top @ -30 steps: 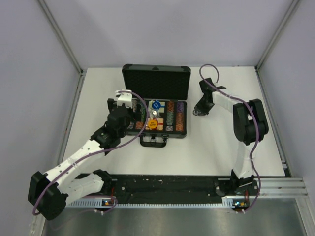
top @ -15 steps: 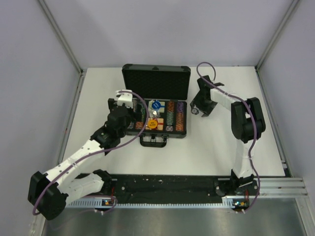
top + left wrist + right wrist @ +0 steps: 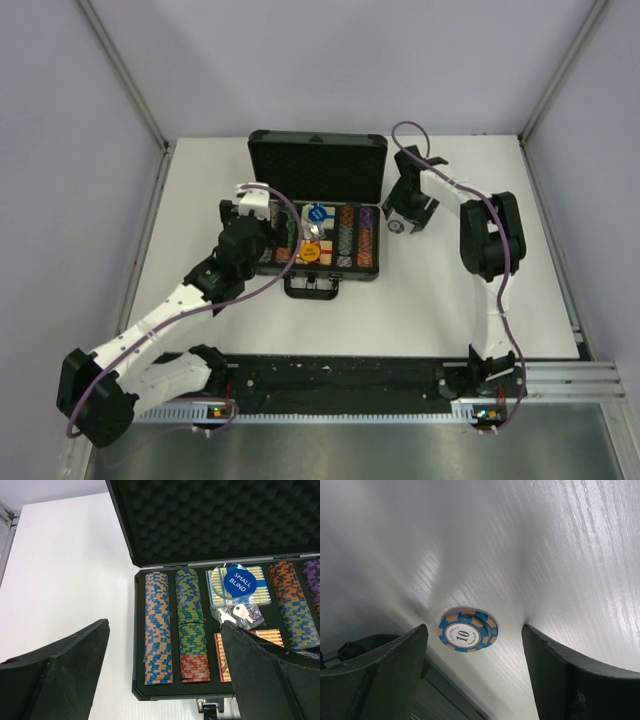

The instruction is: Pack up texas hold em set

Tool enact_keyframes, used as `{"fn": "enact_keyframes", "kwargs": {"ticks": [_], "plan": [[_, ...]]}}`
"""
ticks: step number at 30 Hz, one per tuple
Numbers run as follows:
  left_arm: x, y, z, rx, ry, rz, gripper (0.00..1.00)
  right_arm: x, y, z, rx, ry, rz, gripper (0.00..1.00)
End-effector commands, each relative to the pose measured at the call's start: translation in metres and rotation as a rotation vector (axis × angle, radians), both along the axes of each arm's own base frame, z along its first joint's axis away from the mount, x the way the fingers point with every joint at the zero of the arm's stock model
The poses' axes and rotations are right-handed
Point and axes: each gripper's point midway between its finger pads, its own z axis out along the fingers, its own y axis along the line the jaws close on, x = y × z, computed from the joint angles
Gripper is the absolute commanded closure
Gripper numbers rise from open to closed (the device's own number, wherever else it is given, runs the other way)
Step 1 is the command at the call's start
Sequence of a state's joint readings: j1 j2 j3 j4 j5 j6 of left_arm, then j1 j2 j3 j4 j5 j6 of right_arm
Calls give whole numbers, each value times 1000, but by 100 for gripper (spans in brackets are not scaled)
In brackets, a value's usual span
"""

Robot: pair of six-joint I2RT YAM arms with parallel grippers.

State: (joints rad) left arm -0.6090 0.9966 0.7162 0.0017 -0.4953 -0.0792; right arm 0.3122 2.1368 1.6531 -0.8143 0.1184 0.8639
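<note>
The black case (image 3: 372, 262) of the texas hold em set lies open on the table, its foam lid (image 3: 317, 168) raised at the back. It holds rows of multicoloured chips (image 3: 158, 625), a blue card box (image 3: 260, 595) under a "SMALL BLIND" button (image 3: 239, 581), a red card box (image 3: 220, 660) and a bag of keys (image 3: 235, 614). My left gripper (image 3: 165, 624) hangs open over the case's left end (image 3: 250, 215). My right gripper (image 3: 474, 629) stands open right of the case (image 3: 403, 215), its fingers on either side of a blue-and-tan "10" chip (image 3: 468, 631) lying on the table (image 3: 397, 227).
The case's handle (image 3: 310, 288) points toward the arm bases. White table (image 3: 440, 300) stretches right of and in front of the case. Grey walls and metal rails (image 3: 150, 200) close in the sides and back.
My right gripper has opened and shifted a little back and left, toward the case. The left arm has not moved.
</note>
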Motion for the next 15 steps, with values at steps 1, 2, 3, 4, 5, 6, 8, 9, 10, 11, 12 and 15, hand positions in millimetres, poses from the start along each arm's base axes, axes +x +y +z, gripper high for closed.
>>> {"fn": "enact_keyframes", "kwargs": {"ticks": [1, 2, 3, 4, 5, 6, 8, 9, 10, 11, 12, 15], "plan": [[4, 3, 21, -37, -76, 19, 1, -26, -5, -48, -74, 154, 26, 24], [4, 2, 22, -37, -77, 17, 1, -29, -4, -51, -75, 173, 27, 24], [4, 2, 22, -37, -77, 17, 1, -32, -3, -53, -73, 190, 27, 24], [4, 2, 22, -38, -78, 17, 1, -35, -2, -56, -72, 203, 28, 24], [4, 3, 22, -38, -77, 21, 1, -37, -2, -58, -71, 214, 22, 24], [4, 3, 23, -36, -80, 20, 1, -38, -2, -60, -72, 226, 21, 25], [3, 4, 24, -39, -83, 22, 1, -40, -2, -62, -88, 244, 26, 25], [3, 4, 24, -40, -84, 23, 1, -41, -4, -65, -96, 254, 24, 27], [2, 5, 26, -41, -88, 25, 1, -40, -5, -64, -102, 256, 20, 28], [2, 5, 25, -40, -87, 26, 1, -42, -4, -66, -102, 263, 22, 30], [2, 6, 27, -41, -91, 29, 1, -42, -5, -66, -103, 266, 21, 33], [1, 7, 28, -43, -95, 30, 1, -43, -5, -67, -104, 268, 21, 42]]}}
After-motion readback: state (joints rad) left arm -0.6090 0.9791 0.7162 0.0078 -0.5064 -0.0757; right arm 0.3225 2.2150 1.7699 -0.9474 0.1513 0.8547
